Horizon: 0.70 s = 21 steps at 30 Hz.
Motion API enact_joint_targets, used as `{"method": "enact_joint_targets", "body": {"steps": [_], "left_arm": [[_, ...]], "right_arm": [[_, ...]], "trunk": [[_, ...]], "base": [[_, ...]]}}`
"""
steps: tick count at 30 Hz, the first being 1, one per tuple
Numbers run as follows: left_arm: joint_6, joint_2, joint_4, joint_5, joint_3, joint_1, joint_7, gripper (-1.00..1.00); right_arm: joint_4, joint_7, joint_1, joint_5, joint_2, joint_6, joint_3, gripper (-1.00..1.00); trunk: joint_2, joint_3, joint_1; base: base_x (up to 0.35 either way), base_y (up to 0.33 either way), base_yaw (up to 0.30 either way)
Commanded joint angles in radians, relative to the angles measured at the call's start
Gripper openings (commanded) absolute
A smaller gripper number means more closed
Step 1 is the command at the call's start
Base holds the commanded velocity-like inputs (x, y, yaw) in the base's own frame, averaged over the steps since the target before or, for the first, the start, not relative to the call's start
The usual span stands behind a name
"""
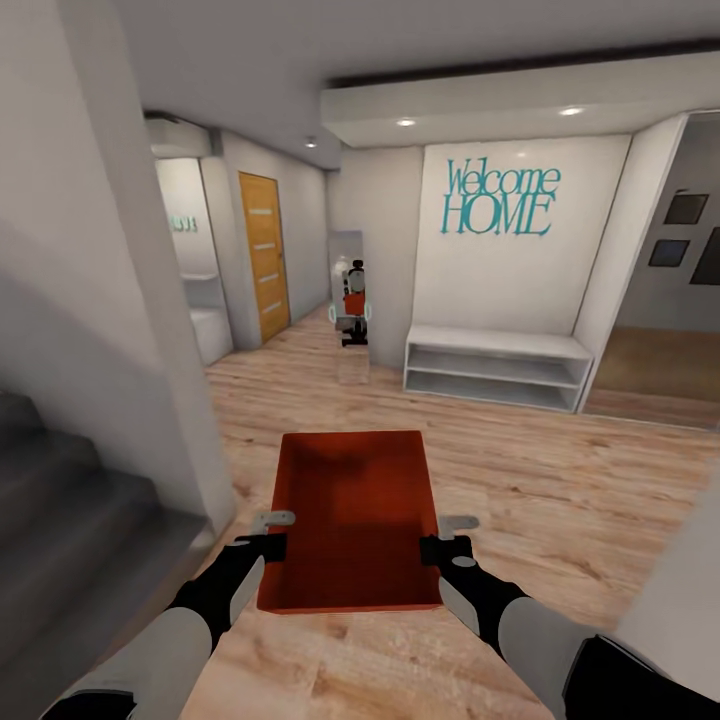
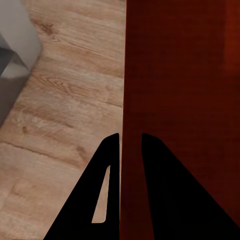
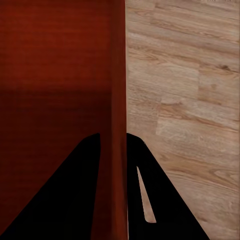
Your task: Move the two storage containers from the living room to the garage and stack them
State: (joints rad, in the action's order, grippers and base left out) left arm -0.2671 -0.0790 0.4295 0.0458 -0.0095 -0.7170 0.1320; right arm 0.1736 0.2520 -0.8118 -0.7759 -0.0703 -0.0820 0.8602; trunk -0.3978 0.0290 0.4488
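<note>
One orange-red storage container [image 1: 355, 510] hangs level in front of me above light wood planks, open side up and empty. My left gripper [image 1: 272, 535] is shut on its left wall near the near corner, and my right gripper [image 1: 450, 537] is shut on its right wall. In the left wrist view the left gripper [image 2: 129, 142] straddles the thin wall of the container [image 2: 180, 75]. In the right wrist view the right gripper [image 3: 114, 142] pinches the container [image 3: 55, 60] the same way. I am in an entry hall; the garage and the living room are out of view.
A grey staircase [image 1: 60, 520] and a white wall corner [image 1: 150, 330] stand close on my left. Ahead are a white shelf bench [image 1: 495, 368] under "Welcome HOME" lettering [image 1: 500, 198], a mirror [image 1: 350, 295], a wooden door [image 1: 262, 255] and a doorway [image 1: 655, 370] at the right.
</note>
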Motion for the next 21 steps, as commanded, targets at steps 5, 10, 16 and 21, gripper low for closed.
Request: {"method": "enact_joint_targets", "body": {"steps": [5, 10, 16, 21], "left_arm": [[-0.007, 0.001, 0.001, -0.003, 0.003, -0.001, 0.011, -1.0], [-0.007, 0.001, 0.002, -0.003, 0.003, -0.001, 0.009, -1.0], [-0.007, 0.001, 0.002, -0.003, 0.003, -0.001, 0.009, -1.0], [-0.007, 0.001, 0.002, -0.003, 0.003, -0.001, 0.009, -1.0]], "right_arm": [[-0.06, 0.012, -0.001, -0.002, 0.024, -0.007, 0.004, -1.0], [-0.06, 0.012, -0.001, -0.002, 0.023, -0.007, 0.004, -1.0], [-0.06, 0.012, -0.001, -0.002, 0.023, -0.007, 0.004, -1.0], [-0.06, 0.012, -0.001, -0.002, 0.023, -0.007, 0.004, -1.0]], "trunk": [[-0.002, 0.002, 0.001], [-0.002, 0.002, 0.001], [-0.002, 0.002, 0.001], [-0.002, 0.002, 0.001]], "base": [[0.322, 0.0, 0.0], [0.322, 0.0, 0.0], [0.322, 0.0, 0.0], [0.322, 0.0, 0.0]]}}
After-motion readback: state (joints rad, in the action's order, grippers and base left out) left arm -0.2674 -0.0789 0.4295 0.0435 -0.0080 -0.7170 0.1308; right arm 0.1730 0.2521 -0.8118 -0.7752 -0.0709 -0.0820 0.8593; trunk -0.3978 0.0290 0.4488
